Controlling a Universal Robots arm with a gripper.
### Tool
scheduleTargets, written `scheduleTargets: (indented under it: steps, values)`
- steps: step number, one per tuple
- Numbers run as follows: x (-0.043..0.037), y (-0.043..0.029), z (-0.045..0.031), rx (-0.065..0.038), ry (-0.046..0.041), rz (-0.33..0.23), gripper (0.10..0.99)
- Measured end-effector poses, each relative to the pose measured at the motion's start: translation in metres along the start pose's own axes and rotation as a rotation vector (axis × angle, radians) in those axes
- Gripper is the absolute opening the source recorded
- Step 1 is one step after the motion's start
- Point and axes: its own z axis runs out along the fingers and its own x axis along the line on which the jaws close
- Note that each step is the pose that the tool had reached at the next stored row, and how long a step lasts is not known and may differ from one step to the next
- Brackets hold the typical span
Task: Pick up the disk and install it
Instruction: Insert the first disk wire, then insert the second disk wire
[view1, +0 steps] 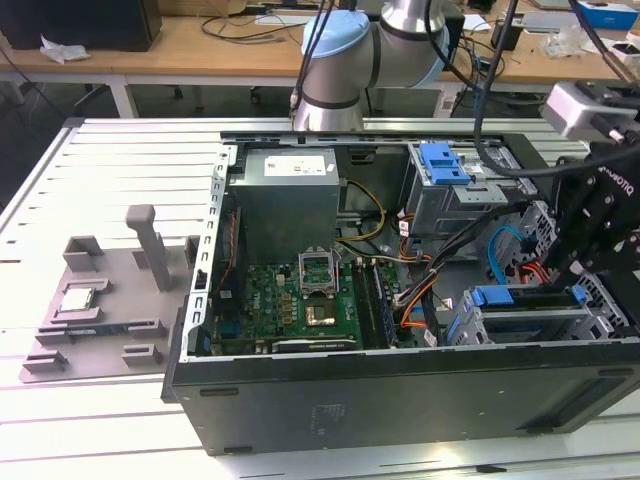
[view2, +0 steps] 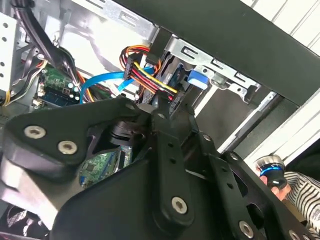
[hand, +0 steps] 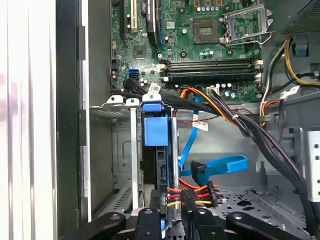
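One black robot gripper (hand: 172, 220) reaches down into an open computer case (view1: 400, 400), at the case's end on the exterior view's right. In the first wrist view its two fingers (hand: 149, 220) stand close together on either side of the thin edge of one disk (hand: 159, 150), a drive standing on edge in a blue plastic frame with a blue tab at its far end. The fingers appear closed on the disk's near end, with only the drive's thickness between them. The disk sits in a slot of the metal drive cage (hand: 117, 150), against the case's side wall. In the exterior view the gripper (view1: 590, 270) hangs over this cage, where two blue tabs show on the bays below. One bundle of red, yellow and black power wires (hand: 192, 192) lies just beside the fingers, and one flat blue data cable (hand: 220, 165) loops near it. Further in lies one green motherboard (hand: 200, 45) with one empty processor socket (hand: 207, 30) and its open metal latch. In the exterior view one grey power supply (view1: 290, 195) sits at the case's far side, and one blue bracket (view1: 443, 162) lies on top of a second drive cage. Outside the case, on the exterior view's left, one grey fixture tray (view1: 100, 310) holds one small square silver chip (view1: 80, 298).
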Motion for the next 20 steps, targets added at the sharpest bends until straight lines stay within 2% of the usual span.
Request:
scheduleTargets:
  steps: [1, 2, 4, 16, 17, 20]
  values:
    - [-0.0006, 0.0002, -0.0026, 0.000, 0.0000, 0.000, 0.220]
    - [-0.0011, 0.0004, -0.0058, 0.000, 0.0000, 0.000, 0.106]
    - [-0.0015, 0.0006, -0.0085, 0.000, -0.0003, 0.000, 0.106]
    - [-0.0015, 0.0006, -0.0089, 0.000, 0.0000, 0.000, 0.106]
    - [-0.0014, 0.0006, -0.0089, 0.000, 0.0001, 0.000, 0.114]
    - [-0.0014, 0.0006, -0.0089, 0.000, 0.0000, 0.000, 0.294]
